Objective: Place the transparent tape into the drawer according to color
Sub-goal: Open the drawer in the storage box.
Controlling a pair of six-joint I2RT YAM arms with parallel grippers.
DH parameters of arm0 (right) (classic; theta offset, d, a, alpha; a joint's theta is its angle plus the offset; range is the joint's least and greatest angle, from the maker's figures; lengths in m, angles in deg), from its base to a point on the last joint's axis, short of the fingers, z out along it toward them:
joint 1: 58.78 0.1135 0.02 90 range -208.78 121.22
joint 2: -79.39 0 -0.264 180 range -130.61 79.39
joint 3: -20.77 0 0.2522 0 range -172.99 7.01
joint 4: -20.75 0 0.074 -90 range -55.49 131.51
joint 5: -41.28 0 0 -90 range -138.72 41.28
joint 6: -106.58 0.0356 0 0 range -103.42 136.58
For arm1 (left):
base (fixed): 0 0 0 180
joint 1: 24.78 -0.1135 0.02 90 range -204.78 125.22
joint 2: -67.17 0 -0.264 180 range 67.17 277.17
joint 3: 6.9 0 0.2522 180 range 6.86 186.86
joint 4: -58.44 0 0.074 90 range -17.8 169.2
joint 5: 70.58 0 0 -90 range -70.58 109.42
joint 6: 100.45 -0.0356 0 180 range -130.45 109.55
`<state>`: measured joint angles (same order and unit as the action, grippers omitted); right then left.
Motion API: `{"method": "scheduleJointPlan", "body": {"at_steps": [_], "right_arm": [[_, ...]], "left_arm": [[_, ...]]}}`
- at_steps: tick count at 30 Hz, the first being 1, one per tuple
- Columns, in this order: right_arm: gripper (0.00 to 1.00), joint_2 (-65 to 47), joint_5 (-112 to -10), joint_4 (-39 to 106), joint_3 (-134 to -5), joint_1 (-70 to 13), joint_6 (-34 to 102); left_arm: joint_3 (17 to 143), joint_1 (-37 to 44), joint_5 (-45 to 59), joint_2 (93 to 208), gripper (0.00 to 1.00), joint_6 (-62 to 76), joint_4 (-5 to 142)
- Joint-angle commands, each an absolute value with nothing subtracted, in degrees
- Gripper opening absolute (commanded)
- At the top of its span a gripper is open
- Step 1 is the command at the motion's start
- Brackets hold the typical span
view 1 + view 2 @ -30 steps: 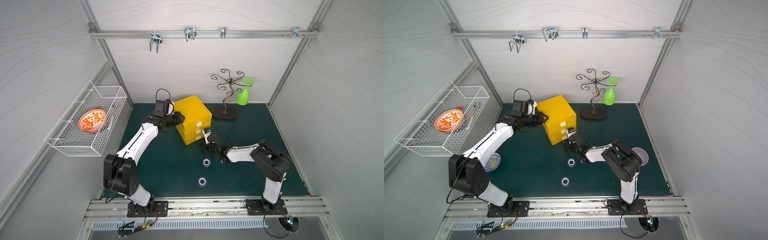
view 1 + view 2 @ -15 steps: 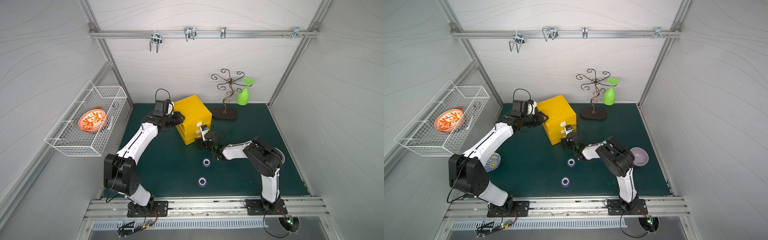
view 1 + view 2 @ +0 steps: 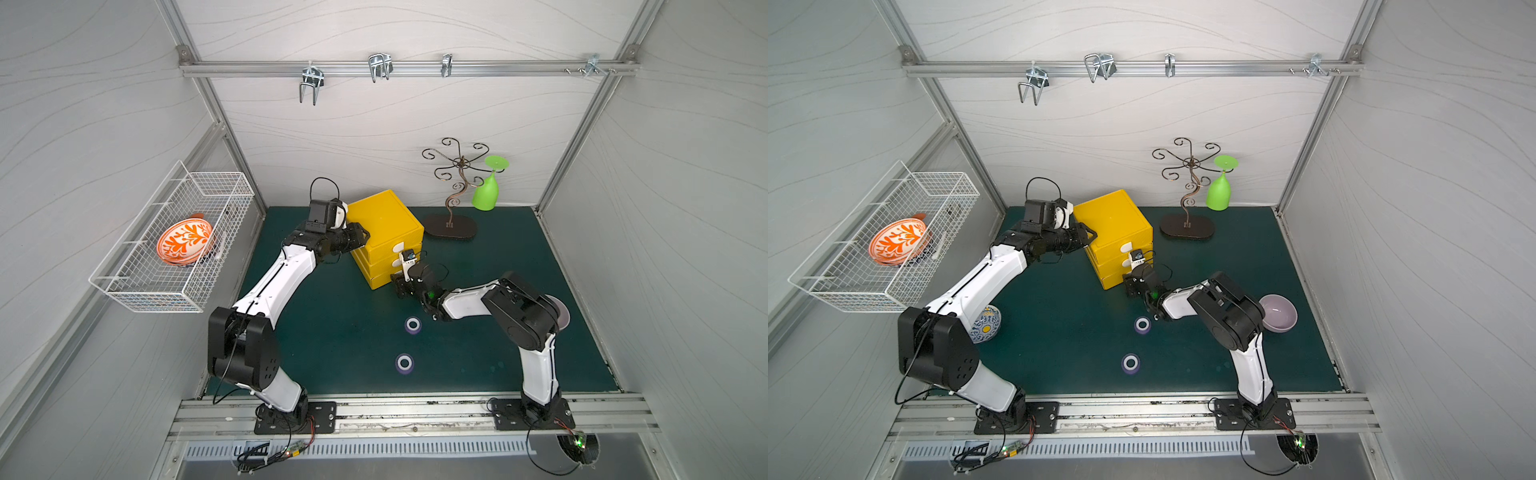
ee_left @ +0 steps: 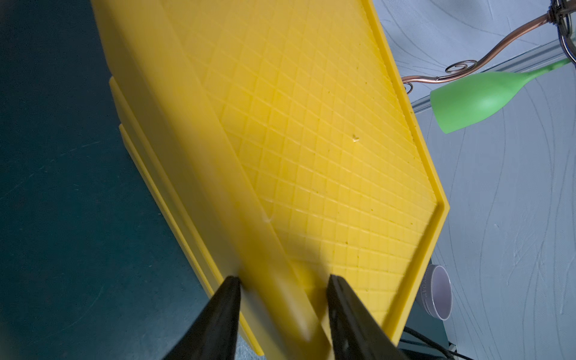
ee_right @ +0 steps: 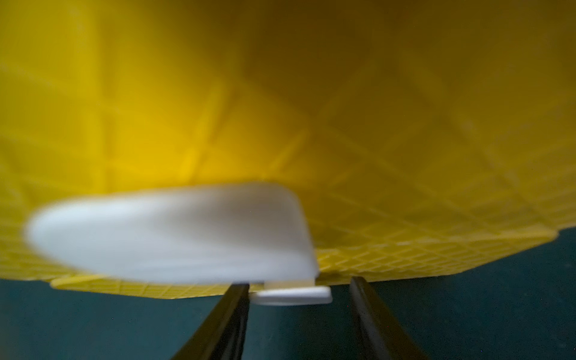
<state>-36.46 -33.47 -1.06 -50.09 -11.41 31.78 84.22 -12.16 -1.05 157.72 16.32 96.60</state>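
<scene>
The yellow box point(image 3: 384, 216) point(image 3: 1113, 216) stands at the back of the green mat with its three drawers pushed in. My left gripper point(image 4: 283, 283) point(image 3: 361, 237) is shut on the box's upper left edge. My right gripper point(image 5: 299, 286) point(image 3: 400, 286) is open low against the box front. The bottom drawer's white tab handle point(image 5: 291, 295) lies between its fingers, touching one and apart from the other. The middle drawer's handle point(image 5: 171, 230) shows just above it. Two purple tape rolls point(image 3: 412, 325) point(image 3: 404, 363) lie flat on the mat in front of the right arm.
A wire basket point(image 3: 170, 245) with an orange bowl hangs on the left wall. A metal stand point(image 3: 451, 226) with a green glass point(image 3: 486, 193) is at the back right. A lilac bowl point(image 3: 1278, 312) sits behind the right arm, a blue-patterned bowl point(image 3: 986, 328) beside the left arm.
My right gripper has moved in to the box's front at the bottom drawer's handle, and its jaws have narrowed. The left arm and both purple rolls have not moved.
</scene>
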Motion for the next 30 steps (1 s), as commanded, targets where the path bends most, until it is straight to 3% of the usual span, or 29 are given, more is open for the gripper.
{"method": "scheduleJointPlan", "body": {"at_steps": [1, 15, 30], "right_arm": [[0.5, -38.1, -33.2, -1.9, -51.5, -11.8, 32.1], [0.2, -36.3, -32.4, -2.0, -49.2, -10.7, 32.1], [0.15, -27.0, -27.4, -0.5, -39.2, -6.8, 33.4]], "left_arm": [[84.2, -12.0, -1.7, 160.3, 0.49, 15.0, 100.5], [84.2, -12.0, -2.0, 160.2, 0.49, 15.0, 100.5], [84.0, -12.0, -2.2, 159.8, 0.49, 15.3, 100.3]]}}
